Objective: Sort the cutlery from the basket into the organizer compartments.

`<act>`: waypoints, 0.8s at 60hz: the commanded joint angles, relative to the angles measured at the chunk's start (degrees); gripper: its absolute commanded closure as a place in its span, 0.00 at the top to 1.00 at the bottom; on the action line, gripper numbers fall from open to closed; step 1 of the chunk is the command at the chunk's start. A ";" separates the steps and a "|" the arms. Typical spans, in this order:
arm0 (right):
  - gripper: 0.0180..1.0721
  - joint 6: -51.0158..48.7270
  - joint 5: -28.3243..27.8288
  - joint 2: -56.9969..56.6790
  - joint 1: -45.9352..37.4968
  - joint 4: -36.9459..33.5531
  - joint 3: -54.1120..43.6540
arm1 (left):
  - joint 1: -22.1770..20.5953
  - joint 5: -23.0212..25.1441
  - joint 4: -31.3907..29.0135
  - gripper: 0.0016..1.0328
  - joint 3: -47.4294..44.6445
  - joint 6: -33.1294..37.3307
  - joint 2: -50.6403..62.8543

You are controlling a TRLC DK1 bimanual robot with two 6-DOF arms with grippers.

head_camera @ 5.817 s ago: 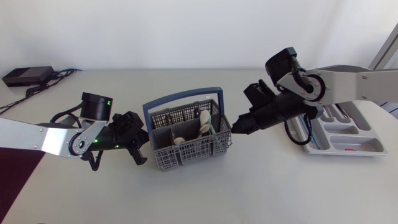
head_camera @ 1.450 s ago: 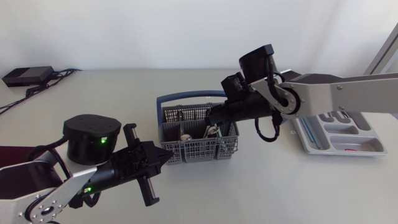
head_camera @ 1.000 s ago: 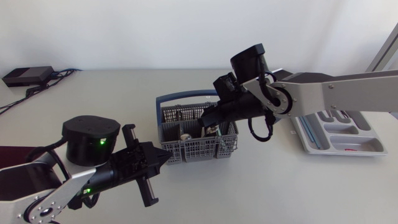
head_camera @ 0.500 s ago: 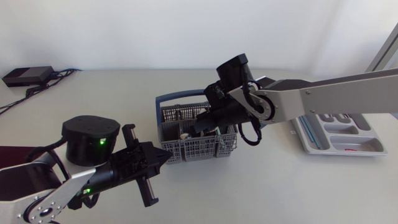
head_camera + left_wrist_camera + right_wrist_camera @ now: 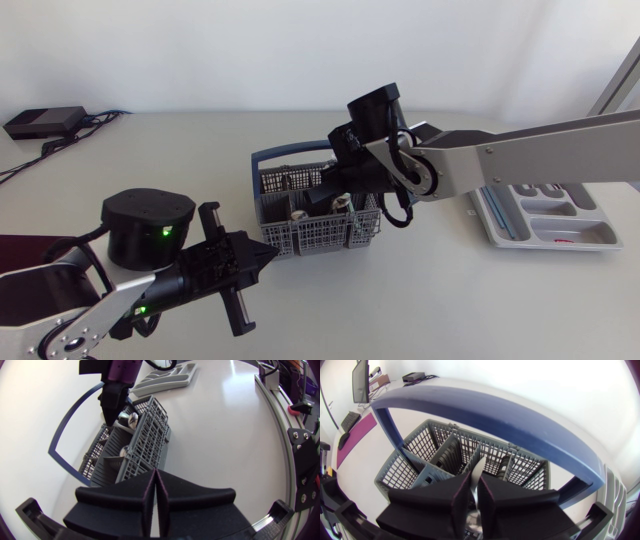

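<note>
We see one grey basket (image 5: 300,240) with a blue handle at mid-table and one organizer (image 5: 590,240) well apart from it; our right gripper (image 5: 474,480), inside the basket, clamps one pale cutlery piece (image 5: 479,466); our left gripper (image 5: 156,474), jaws closed and empty, sits near the basket's corner.

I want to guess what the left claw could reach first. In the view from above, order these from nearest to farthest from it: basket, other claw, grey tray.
From the left gripper:
1. Basket, just ahead of it, mid-table.
2. Right gripper, down inside the basket, shut on a cutlery piece.
3. Organizer, far off at the table's right side.
</note>
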 commanded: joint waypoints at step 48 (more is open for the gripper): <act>0.05 -3.87 -8.85 -23.53 3.91 4.23 -11.86 | -0.75 -1.28 -0.35 0.03 -1.73 -0.60 -0.94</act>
